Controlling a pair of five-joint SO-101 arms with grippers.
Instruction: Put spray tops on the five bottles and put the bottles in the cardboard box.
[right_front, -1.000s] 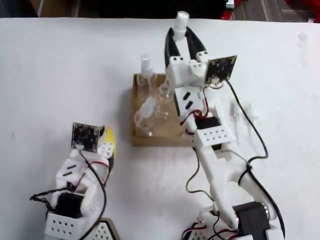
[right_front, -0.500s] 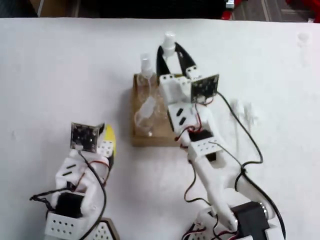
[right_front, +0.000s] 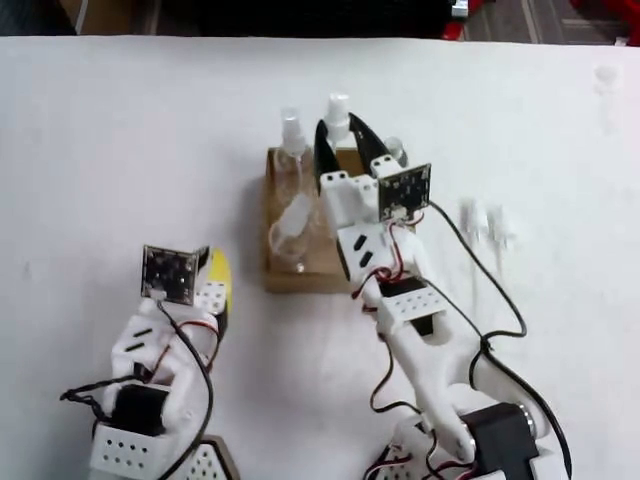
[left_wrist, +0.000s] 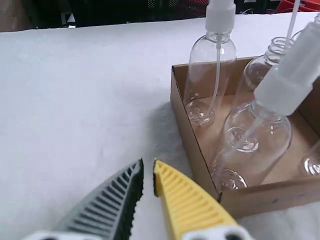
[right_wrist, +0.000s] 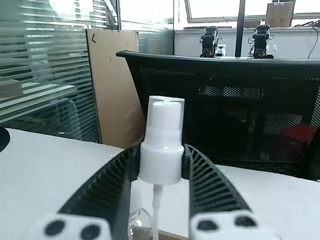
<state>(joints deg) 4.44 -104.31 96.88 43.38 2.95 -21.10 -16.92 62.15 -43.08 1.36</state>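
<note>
My right gripper (right_front: 340, 130) is shut on a white spray top (right_front: 338, 107), held upright over the far part of the cardboard box (right_front: 272, 272). In the right wrist view the spray top (right_wrist: 161, 145) sits between the black fingers (right_wrist: 107, 192), with its thin tube hanging below. A clear bottle with a spray top (left_wrist: 210, 70) stands in the box's far corner. A second capped bottle (left_wrist: 252, 145) leans nearer, and an uncapped bottle (left_wrist: 262, 67) stands behind it. My left gripper (left_wrist: 148, 167) rests shut and empty on the table, short of the box (left_wrist: 260, 197).
The white table (right_front: 130, 130) spreads wide to the left of the box. Small pale items (right_front: 485, 225) lie on the table to the right of the box. A dark mesh chair back (right_wrist: 260, 115) stands beyond the table's far edge.
The right arm has drawn back and to the left, carrying the spray top from beyond the box's far edge to above the bottles. The left arm has kept still.
</note>
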